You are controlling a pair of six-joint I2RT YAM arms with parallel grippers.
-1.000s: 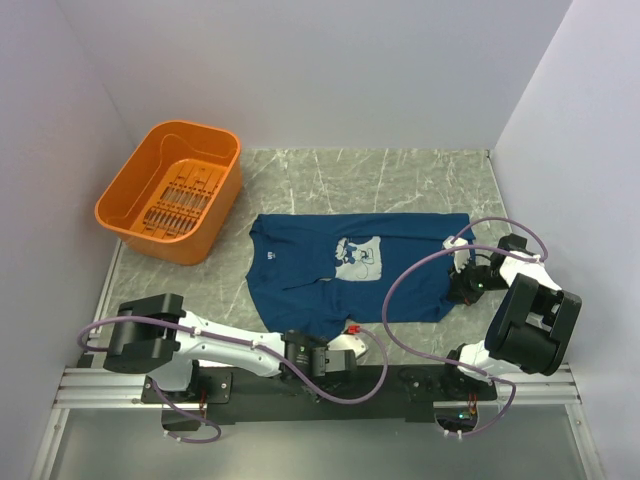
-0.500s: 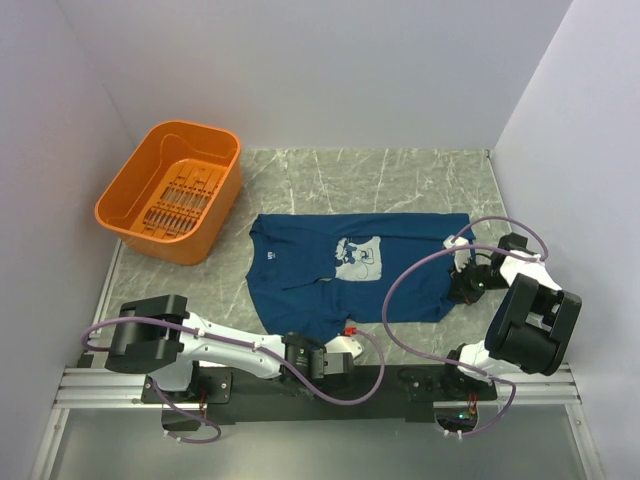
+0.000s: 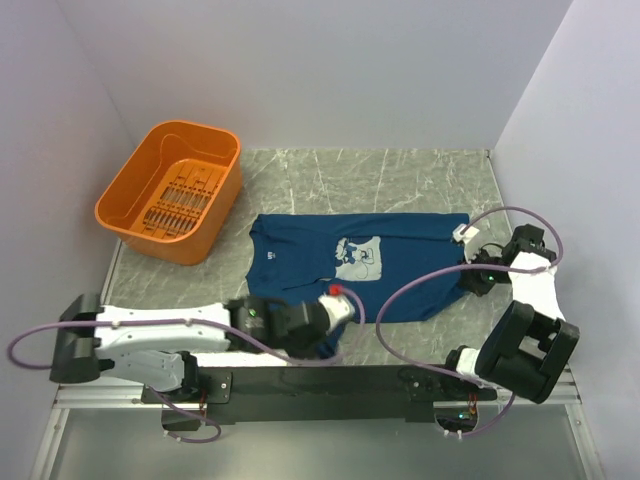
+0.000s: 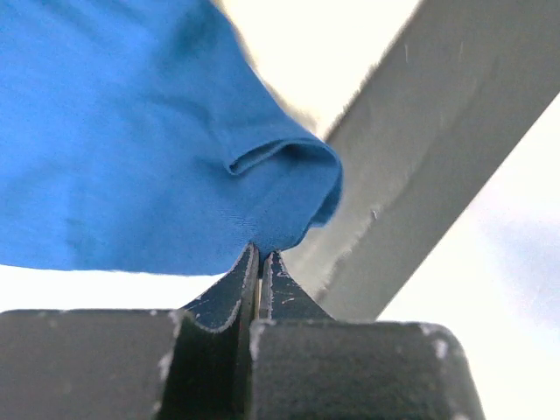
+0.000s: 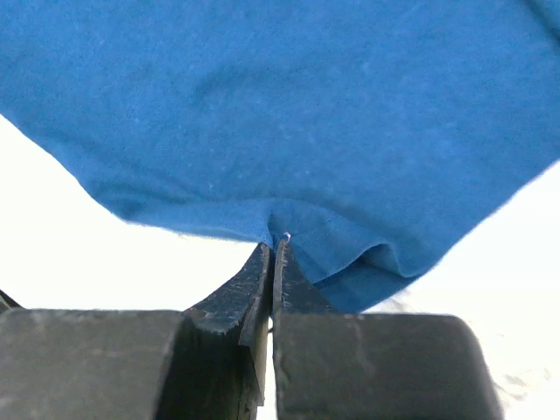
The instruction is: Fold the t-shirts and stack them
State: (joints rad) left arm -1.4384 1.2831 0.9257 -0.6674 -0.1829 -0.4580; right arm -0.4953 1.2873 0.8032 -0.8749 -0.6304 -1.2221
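Note:
A dark navy t-shirt with a pale square print lies spread across the middle of the marble table. My left gripper is shut on the shirt's near-left edge; in the left wrist view the blue cloth bunches into a fold right at the tips of the gripper. My right gripper is shut on the shirt's near-right corner. In the right wrist view the cloth hangs from the pinched tips of the gripper.
An orange plastic basket stands at the back left, beside the left wall. The black base rail runs along the near edge. Purple cables loop over the shirt's near-right part. Walls close in on three sides.
My left gripper has closed on the shirt's near-left edge and moved up and inward with it, the arm swinging out to the left. The right gripper has shifted slightly right with its corner.

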